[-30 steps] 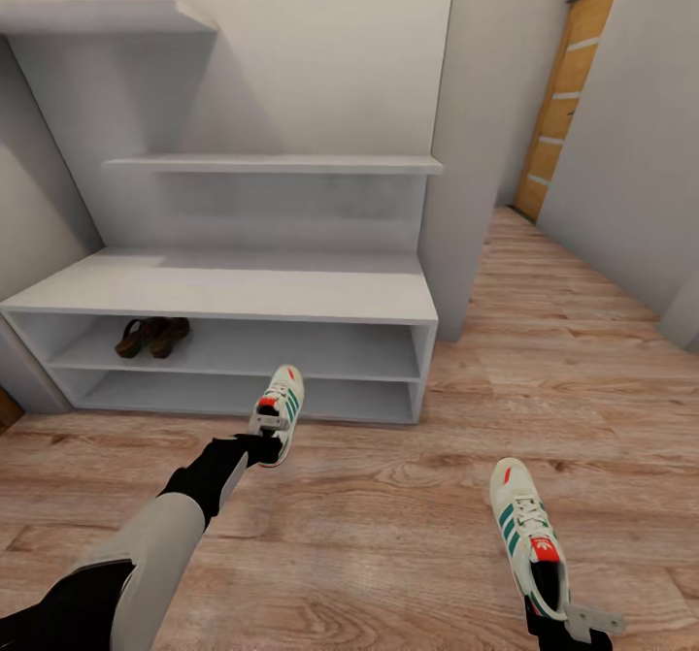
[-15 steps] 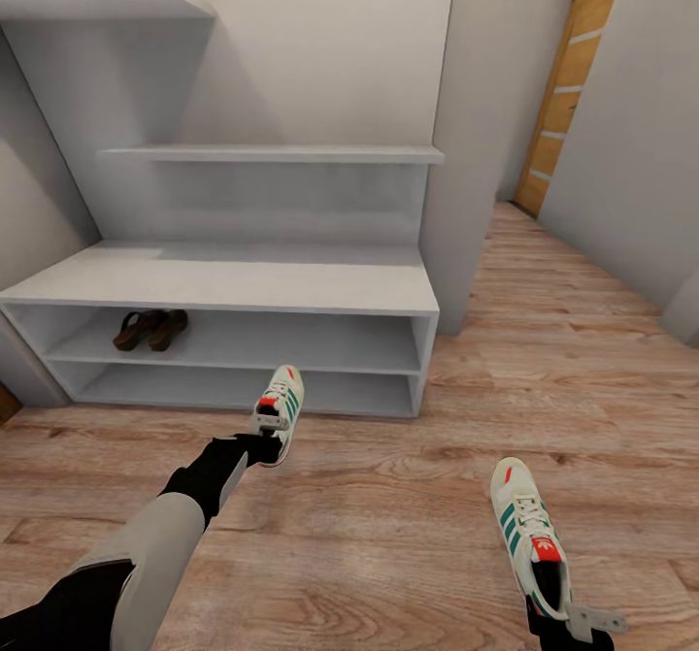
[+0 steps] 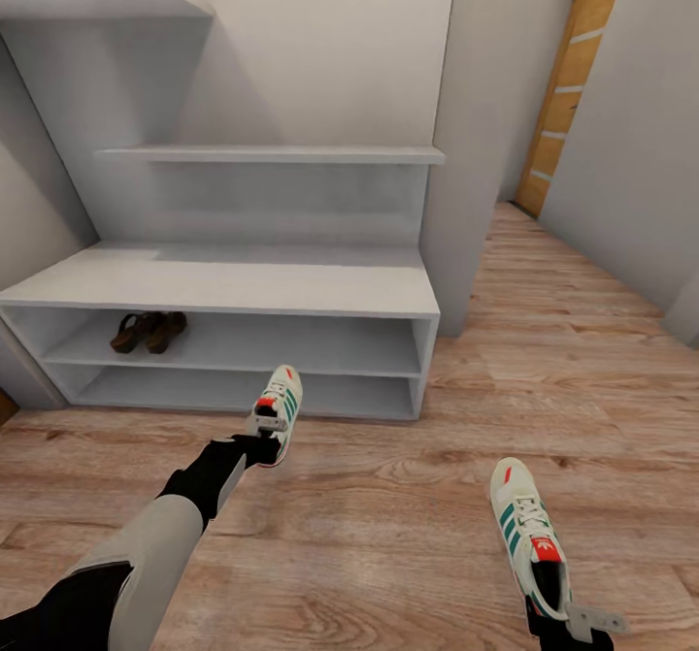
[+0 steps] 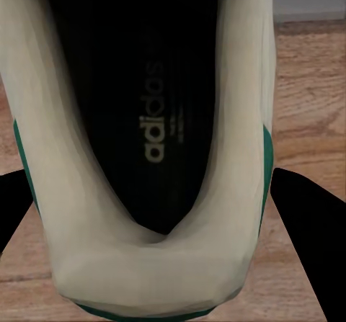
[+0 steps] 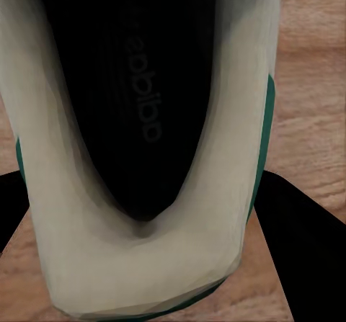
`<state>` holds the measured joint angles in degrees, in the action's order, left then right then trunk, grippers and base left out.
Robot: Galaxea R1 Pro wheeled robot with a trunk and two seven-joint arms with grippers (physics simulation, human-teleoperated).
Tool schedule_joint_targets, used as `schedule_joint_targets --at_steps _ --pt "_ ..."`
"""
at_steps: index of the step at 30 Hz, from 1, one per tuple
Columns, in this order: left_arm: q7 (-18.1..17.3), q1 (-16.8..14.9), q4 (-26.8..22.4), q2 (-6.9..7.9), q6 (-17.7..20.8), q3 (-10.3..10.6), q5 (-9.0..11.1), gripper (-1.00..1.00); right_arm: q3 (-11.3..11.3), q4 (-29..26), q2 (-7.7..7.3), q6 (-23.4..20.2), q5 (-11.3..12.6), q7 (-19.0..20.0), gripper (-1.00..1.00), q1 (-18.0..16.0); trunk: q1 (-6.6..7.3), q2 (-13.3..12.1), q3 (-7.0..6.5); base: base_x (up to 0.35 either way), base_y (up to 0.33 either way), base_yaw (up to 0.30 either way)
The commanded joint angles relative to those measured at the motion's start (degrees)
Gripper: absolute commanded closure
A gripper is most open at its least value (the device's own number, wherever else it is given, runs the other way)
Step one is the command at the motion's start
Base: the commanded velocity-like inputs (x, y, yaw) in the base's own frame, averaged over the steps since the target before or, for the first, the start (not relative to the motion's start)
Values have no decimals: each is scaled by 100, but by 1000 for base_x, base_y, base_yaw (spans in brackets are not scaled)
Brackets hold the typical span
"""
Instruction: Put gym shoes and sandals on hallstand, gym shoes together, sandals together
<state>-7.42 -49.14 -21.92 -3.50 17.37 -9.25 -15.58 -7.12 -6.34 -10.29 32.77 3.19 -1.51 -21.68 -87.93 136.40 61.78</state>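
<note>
The rack (image 3: 233, 287) stands against the wall, ahead and to the left, with two wall shelves (image 3: 272, 154) above it. The two sandals (image 3: 148, 331) sit side by side on its upper tier, toward the left end. In front of the rack, the left gripper (image 3: 264, 436) holds one shoe (image 3: 279, 405) by the heel, toe toward the rack, above the floor (image 3: 408, 515). To the right and nearer, the right gripper (image 3: 568, 617) holds the other shoe (image 3: 527, 535) likewise. A door (image 3: 568, 98) lies far right, down the corridor.
</note>
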Motion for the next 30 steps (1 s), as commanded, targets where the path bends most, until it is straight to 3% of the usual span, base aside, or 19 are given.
schedule_joint_targets --at_steps 1,9,20,30 --pt "-49 -1 -14 -5 31 -49 -60 100 0 6 0 19 33 9 100 -3 -1 2 5 223 -42 0" --pt "-49 1 -14 -2 30 -50 -60 100 0 10 1 19 33 9 100 -3 -1 2 5 262 -69 0" --pt "-49 1 -22 -1 30 -50 -60 100 3 10 1 19 33 10 100 -3 -1 2 5 65 -9 0" --pt "-49 1 -23 -2 30 -50 -60 100 1 10 1 19 33 10 100 -3 -1 2 5 272 -102 0"
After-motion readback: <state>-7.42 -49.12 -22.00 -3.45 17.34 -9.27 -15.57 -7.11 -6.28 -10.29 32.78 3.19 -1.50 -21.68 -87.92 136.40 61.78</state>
